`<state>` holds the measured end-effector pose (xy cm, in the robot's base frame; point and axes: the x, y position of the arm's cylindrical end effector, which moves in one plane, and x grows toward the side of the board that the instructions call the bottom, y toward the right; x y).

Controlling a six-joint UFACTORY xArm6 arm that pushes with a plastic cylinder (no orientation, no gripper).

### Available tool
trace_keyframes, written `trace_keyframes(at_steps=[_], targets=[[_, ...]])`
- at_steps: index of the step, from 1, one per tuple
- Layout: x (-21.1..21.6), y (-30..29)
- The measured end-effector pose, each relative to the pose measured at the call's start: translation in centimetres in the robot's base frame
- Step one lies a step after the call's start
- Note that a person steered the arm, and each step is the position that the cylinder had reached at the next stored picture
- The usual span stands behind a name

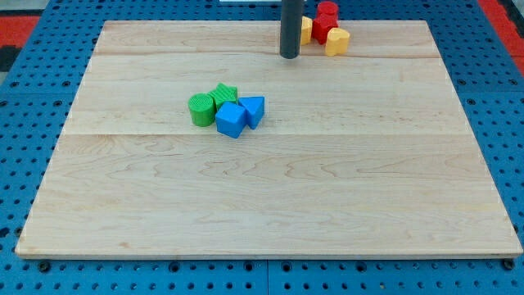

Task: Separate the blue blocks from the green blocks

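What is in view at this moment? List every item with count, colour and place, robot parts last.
green cylinder: one, green, left end of the central cluster.
green star block: one, green, top of the cluster, beside the cylinder.
blue cube: one, blue, bottom of the cluster, touching the green blocks.
blue wedge block: one, blue, right end of the cluster.
red blocks: apparently two, red, at the view's top edge; shapes unclear.
yellow blocks: two, yellow, flanking the red ones, one partly behind the rod.
wooden board: one, light wood, on a blue pegboard.
my tip: dark rod, left of the red-yellow group, far above the cluster.
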<state>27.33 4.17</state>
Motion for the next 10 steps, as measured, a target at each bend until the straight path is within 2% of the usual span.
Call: trace_keyframes(at_steps=[1,3,4,8,10], targets=[[0.9,-0.3],[9.6,-2.8],[12.4,-3.6],[14.6,-13.2],[17.9,-16.1]])
